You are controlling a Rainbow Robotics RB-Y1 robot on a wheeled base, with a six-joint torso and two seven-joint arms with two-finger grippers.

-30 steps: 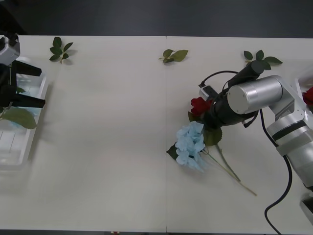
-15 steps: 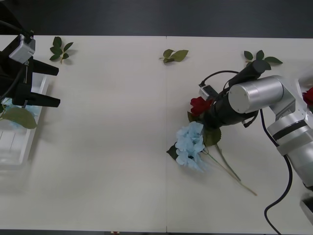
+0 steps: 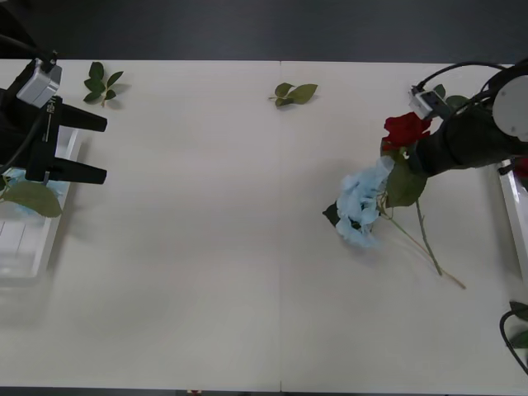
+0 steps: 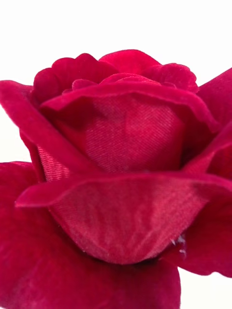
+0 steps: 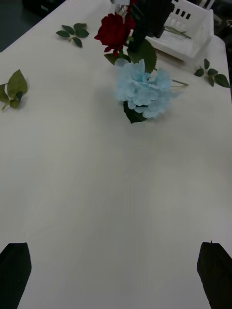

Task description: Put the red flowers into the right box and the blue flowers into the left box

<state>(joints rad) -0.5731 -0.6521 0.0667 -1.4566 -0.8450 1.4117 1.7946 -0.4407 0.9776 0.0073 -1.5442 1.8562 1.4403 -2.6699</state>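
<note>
A red flower [image 3: 403,129] is held just above the table at the right, with my right gripper [image 3: 416,149] shut on its stem below the bloom. Its bloom [image 4: 121,164] sits right in front of the right wrist camera. A blue flower [image 3: 360,203] leans against that rose's leaf, head tilted up, and the stems trail toward the front right. The right box [image 3: 510,196] at the right edge holds another red flower [image 3: 522,165]. My left gripper [image 3: 103,150] hangs open beside the left box [image 3: 31,244], which holds a blue flower [image 3: 18,205]. The left wrist view shows the rose [image 5: 114,31], the hydrangea [image 5: 142,91] and the right box [image 5: 189,35].
Green leaf sprigs lie along the far edge: one at the left [image 3: 103,82], one in the middle [image 3: 295,92], one behind my right arm [image 3: 451,101]. A large green leaf [image 3: 33,198] overhangs the left box. Bare table stretches between the two arms.
My right arm swung right and back, carrying the red flower; the blue flower was dragged right with it. The left gripper came away from the left box toward the table.
</note>
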